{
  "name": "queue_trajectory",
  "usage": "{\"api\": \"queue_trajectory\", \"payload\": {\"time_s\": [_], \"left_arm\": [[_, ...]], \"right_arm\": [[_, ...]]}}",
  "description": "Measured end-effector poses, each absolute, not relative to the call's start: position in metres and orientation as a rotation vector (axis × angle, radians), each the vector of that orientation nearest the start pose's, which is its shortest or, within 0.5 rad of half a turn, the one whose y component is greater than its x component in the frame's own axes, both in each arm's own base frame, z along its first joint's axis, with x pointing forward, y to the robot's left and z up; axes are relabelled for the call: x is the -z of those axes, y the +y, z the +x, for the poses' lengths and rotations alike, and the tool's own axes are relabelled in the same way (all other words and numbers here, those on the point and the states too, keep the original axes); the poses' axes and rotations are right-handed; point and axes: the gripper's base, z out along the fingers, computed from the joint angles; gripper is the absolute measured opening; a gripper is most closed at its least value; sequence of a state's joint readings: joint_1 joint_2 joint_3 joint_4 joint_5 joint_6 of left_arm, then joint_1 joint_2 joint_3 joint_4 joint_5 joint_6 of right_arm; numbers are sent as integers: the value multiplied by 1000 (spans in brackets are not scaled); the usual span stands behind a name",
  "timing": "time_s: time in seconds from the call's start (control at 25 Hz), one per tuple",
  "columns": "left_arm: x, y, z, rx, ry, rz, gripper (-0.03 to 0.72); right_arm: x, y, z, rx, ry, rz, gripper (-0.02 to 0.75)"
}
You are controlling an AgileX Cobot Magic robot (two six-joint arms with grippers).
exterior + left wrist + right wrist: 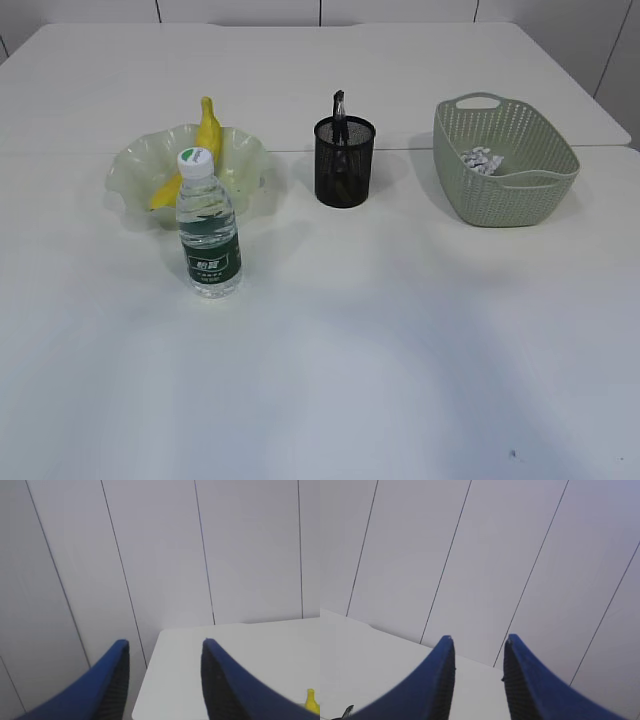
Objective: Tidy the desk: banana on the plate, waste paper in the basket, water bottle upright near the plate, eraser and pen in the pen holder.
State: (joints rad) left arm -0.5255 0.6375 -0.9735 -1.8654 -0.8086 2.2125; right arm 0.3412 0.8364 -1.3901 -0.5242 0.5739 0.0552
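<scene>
left gripper (165, 647) parted, empty, past desk (400, 340) edge | right gripper (479, 642) parted, empty | water bottle (209, 224) upright just before plate (135, 165)

Open desk (400, 350) across the front; water bottle (209, 225) upright just before the plate (135, 165), blocking that approach.

Pale panelled wall (165, 555) — thin dark seams, even light
</scene>
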Motion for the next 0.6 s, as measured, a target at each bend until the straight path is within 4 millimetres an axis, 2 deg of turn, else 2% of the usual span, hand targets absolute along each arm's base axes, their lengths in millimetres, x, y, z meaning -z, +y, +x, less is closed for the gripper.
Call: {"api": "queue_trajectory", "payload": {"time_s": [0.4, 0.6], "left_arm": [[-450, 20, 100, -352, 1521, -134, 331], [-450, 20, 100, -300, 1515, -185, 331]], "right_arm": [[-538, 15, 115, 241, 1414, -305, 251], [-538, 15, 115, 241, 1414, -305, 251]]}}
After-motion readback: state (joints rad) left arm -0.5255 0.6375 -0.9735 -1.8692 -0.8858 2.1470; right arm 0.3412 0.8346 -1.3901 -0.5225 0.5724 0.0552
